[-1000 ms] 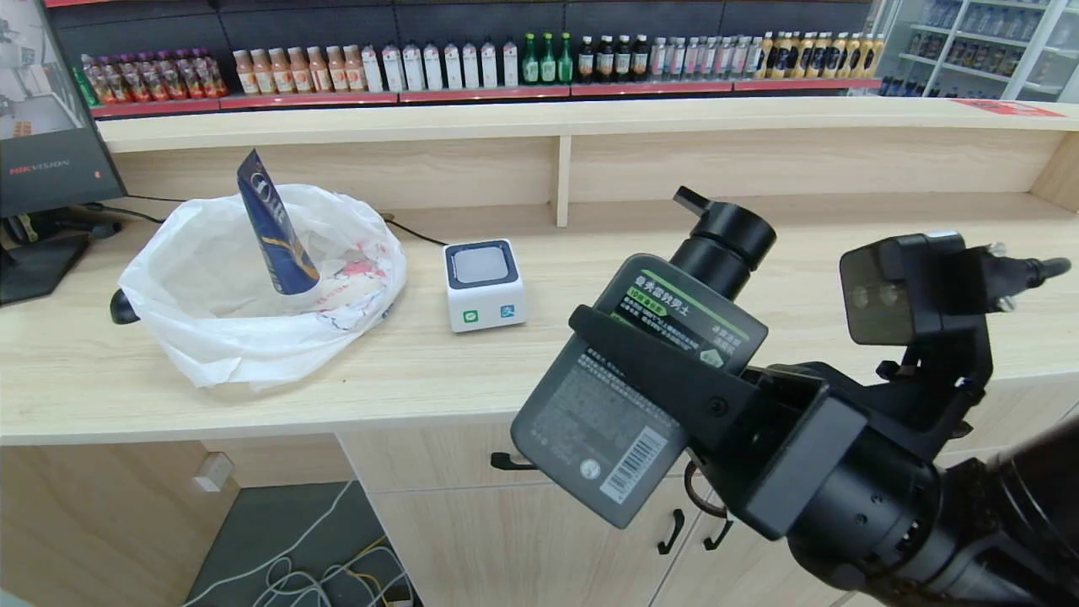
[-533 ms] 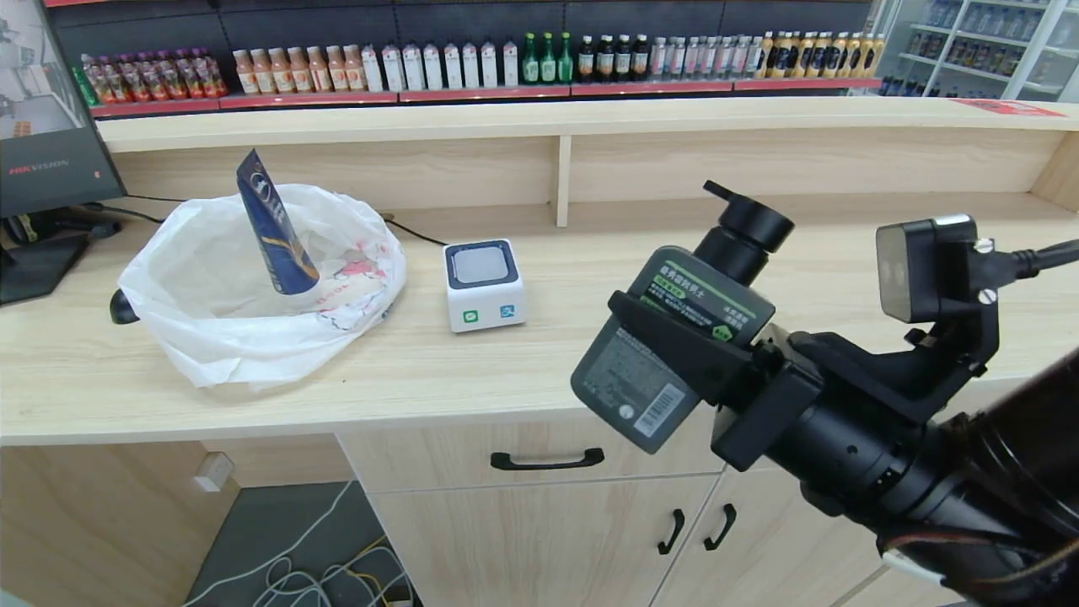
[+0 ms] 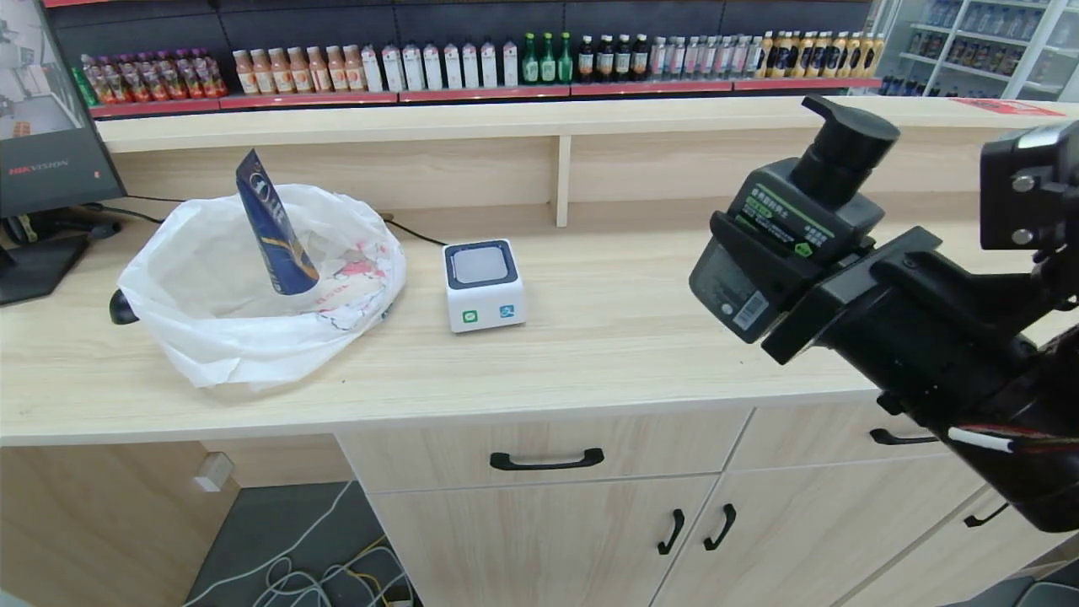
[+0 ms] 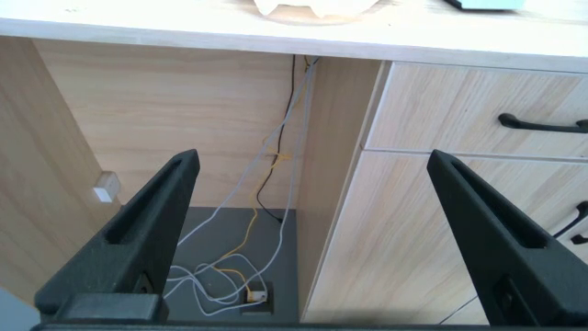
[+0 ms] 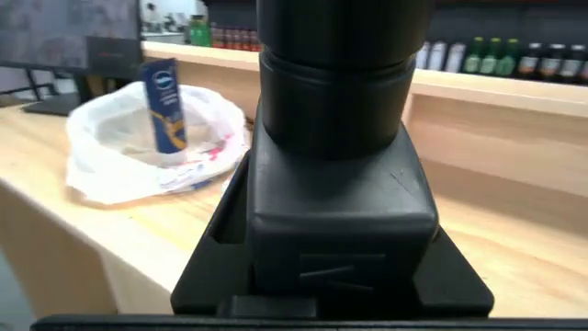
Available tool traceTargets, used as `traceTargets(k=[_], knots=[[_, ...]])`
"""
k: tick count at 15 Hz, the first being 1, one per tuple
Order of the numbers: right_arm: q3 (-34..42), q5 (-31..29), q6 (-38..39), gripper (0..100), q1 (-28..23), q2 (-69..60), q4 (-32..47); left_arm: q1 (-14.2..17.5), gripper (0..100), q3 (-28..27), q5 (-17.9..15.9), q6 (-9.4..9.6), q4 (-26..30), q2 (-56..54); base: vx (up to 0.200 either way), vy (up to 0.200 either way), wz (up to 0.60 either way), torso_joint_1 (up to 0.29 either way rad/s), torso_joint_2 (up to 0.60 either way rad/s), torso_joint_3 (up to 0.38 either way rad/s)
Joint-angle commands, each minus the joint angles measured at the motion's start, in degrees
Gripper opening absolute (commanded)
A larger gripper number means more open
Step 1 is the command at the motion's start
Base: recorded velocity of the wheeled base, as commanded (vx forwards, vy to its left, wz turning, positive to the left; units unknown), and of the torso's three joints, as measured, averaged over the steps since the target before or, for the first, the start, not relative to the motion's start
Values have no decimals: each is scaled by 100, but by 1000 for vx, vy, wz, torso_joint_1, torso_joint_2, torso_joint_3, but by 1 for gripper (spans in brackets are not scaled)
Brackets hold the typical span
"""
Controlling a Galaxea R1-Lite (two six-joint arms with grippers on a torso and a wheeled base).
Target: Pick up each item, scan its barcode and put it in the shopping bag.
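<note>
Right hand (image 3: 769,257) is clenched on the dark grey square plastic pump bottle with black pump cap (image 3: 784,228), fingers across its body. The bottle is held up in the air, tilted, pump end toward 1 o'clock, off the light wooden bench (image 3: 607,337), at about 3 o'clock from the white cube scanner with grey glass top (image 3: 483,282) and well apart from it. In the right wrist view the bottle (image 5: 340,193) sits close up in the grip. The white barcode label (image 3: 750,310) is on the bottle's low end, facing 7 o'clock and toward the head camera, not down at the scanner glass.

Left hand (image 4: 312,221) is released, fingers spread wide, holding nothing, hanging low in front of the wooden cabinet front (image 4: 459,119) under the bench.

The crumpled white plastic shopping bag (image 3: 219,346) lies open on the bench at 9 o'clock from the scanner. A dark blue squeeze tube (image 3: 274,228) stands leaning inside it, so that item looks done.

Progress, my read: one item bagged, second item picked and in the air. Can't tell whether its barcode has been read. The bottle is not over the scanner and not at the bag. Left to do: turn the label to the scanner glass if not yet scanned, then carry the bottle toward 9 o'clock and drop it in the bag beside the tube.
</note>
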Motion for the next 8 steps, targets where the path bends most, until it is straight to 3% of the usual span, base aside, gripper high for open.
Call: traceTargets(k=[1,2,5,8], knots=[[-112,-573,-120,0,-15,-142,-9,1,100,0,3,-4,0,-2,0,0,0,0,0,0],[-112,-872,-111,0,-15,-142,-9,1,100,0,3,-4,0,-2,0,0,0,0,0,0],[-103,-951,-111,0,-15,-151,-35,1,100,0,3,-22,0,-2,0,0,0,0,0,0],[82,-1021,-111,0,-33,-159,-176,1,100,0,3,-31,0,-2,0,200,0,-2,1,1]])
